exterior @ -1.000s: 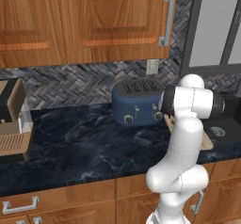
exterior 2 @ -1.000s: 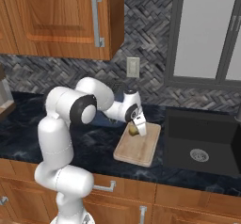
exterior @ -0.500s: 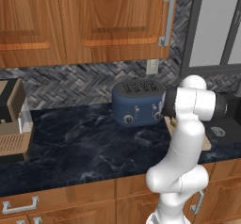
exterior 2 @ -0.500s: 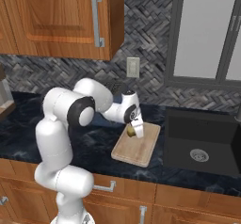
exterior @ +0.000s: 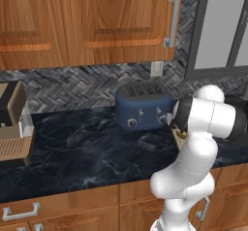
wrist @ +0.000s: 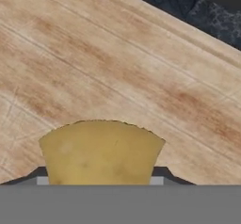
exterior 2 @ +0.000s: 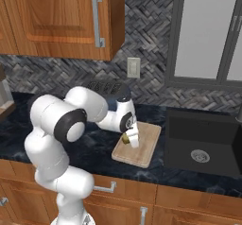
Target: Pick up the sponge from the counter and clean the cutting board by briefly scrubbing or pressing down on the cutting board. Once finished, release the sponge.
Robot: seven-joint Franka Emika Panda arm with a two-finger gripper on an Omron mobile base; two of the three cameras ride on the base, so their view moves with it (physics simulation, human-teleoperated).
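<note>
Jaws narrow, clamped on the yellow sponge [wrist: 100,152], gripper [exterior 2: 129,139] low over the tan cutting board [exterior 2: 146,146]. Sponge sits at or just above the board's wood; contact unclear. Board lies on dark bench [exterior: 92,147] beside sink [exterior 2: 203,143].

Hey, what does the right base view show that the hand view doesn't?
Right base view alone: most of the black sink, a wall outlet and the cabinet door. Hand view alone: the board's wood grain up close, right under the sponge. Both: the pincer shut on the sponge over the cutting board, and the dark counter.
</note>
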